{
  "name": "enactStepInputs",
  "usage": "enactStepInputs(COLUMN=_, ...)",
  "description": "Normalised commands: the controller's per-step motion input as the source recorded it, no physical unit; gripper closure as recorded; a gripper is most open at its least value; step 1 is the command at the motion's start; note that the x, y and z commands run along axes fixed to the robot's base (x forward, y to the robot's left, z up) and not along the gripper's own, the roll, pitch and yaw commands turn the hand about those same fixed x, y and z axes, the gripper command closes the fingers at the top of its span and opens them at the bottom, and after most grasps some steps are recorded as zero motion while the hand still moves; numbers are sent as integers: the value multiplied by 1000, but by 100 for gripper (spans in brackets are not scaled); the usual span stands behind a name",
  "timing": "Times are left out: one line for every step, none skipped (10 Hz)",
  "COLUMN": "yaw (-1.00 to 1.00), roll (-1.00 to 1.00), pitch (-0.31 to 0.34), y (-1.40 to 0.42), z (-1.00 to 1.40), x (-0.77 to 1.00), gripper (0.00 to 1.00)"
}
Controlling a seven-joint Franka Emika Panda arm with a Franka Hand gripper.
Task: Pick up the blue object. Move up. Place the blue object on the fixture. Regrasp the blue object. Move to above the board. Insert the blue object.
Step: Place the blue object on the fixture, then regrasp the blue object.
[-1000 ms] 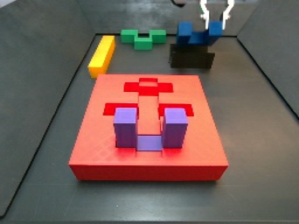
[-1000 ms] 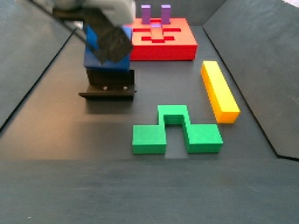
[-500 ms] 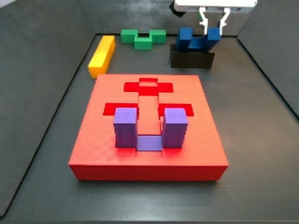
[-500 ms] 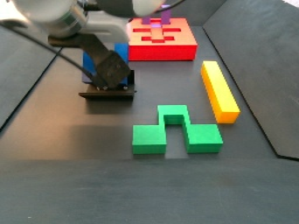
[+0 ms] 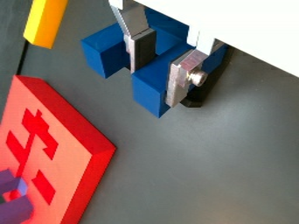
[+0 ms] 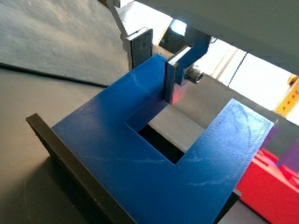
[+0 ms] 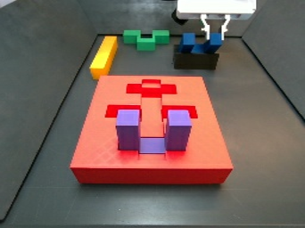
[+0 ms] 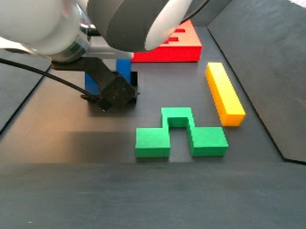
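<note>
Dark table floor carries the fixture (image 7: pixel 197 59) near its far edge, with the blue object (image 7: pixel 201 40) seated on it. My claw (image 5: pixel 163 61) straddles one prong, fingers closed on it.

the claw (image 7: pixel 216 32) straddles a blue object (image 7: pixel 201 39) prong; floor around lies open.
</note>
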Motion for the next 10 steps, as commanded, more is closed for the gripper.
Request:
enactStepInputs(yaw=0, roll=6, pitch=0, y=0, z=0, x=0, gripper=100)
enactStepInputs(yaw=0, roll=6, pitch=0, y=0, z=0, x=0, gripper=100)
enactStepInputs(yaw=0, roll=17, pitch=0, y=0, z=0, x=0, gripper=100)
enactStepInputs(yaw=0, roll=0, pitch=0, y=0, z=0, x=0, gripper=0)
enactStepInputs(yaw=0, roll=0, pitch=6, y=0, z=0, x=63, gripper=0)
enactStepInputs(yaw=0, roll=0, pitch=6, y=0, z=0, x=69, gripper=0)
enactStepInputs(yaw=0, roll=0, pitch=9, y=0, z=0, x=77, gripper=0)
enactStepInputs(yaw=0, roll=3, pitch=20, y=0, z=0, x=94, gripper=0)
enactStepInputs(yaw=0, roll=137, pitch=69, y=0, z=43, x=154, gripper=0)
enactStepInputs(yaw=0, roll=917, pitch=214, y=-37, z=311, x=254, gripper=0)
